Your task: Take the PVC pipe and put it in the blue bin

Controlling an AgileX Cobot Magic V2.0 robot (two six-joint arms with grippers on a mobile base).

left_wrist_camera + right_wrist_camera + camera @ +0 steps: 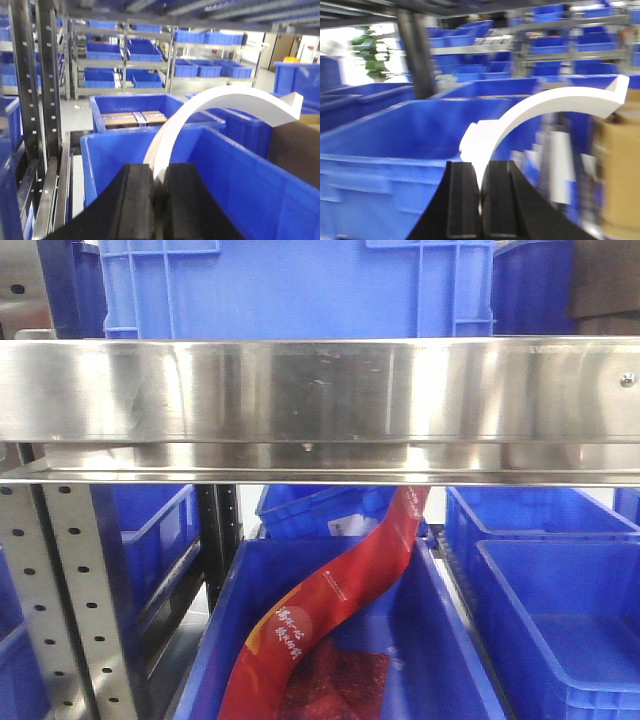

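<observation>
A white curved piece is part of my left gripper (159, 172), which holds no pipe. The piece arcs up and right over a blue bin (115, 155). In the right wrist view, a white curved piece is part of my right gripper (480, 170), which holds no pipe. It stands beside a large blue bin (395, 130), and this view is blurred. Neither gripper nor any pipe shows in the front view.
A steel shelf rail (320, 390) crosses the front view, with a red packet (340, 600) in a blue bin (440, 640) below it. A perforated rack post (30, 90) stands at the left. A cardboard box (295, 150) sits at the right, also in the right wrist view (620, 170).
</observation>
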